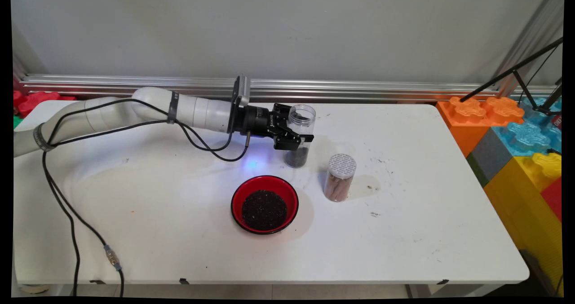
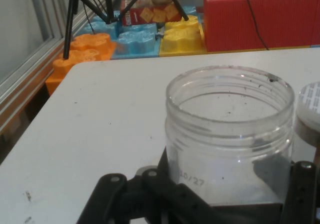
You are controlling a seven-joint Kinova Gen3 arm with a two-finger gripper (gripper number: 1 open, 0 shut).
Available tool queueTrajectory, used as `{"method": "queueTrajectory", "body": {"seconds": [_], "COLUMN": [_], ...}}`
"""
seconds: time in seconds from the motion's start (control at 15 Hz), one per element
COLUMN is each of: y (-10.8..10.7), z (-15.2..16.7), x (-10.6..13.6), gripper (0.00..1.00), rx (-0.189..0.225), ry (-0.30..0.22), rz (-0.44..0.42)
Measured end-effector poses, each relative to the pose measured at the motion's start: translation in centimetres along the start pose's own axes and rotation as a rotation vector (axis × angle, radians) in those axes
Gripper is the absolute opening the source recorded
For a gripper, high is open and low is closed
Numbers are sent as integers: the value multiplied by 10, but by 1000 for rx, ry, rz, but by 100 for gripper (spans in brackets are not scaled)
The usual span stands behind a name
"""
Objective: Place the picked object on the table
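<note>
We see the gripper (image 1: 296, 135) clamped on an open clear jar (image 1: 299, 133), its fingers pressing the jar's sides; the jar stands upright on the white table (image 1: 404, 232) with dark grains at its bottom. Just in front sits a red bowl (image 1: 264, 204) of dark grains, and beside it a lidded jar (image 1: 340, 177) with brown contents.
</note>
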Motion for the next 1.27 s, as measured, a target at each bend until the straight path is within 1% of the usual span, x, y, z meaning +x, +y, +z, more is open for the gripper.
{"method": "queueTrajectory", "body": {"seconds": [1.0,1.07,1.27], "y": [3,3,4], "z": [1,0,0], "x": [-7,-7,-7], "gripper": [0,100,100], "rx": [15,14,12], "ry": [2,2,3], "rz": [-9,-9,-9]}}
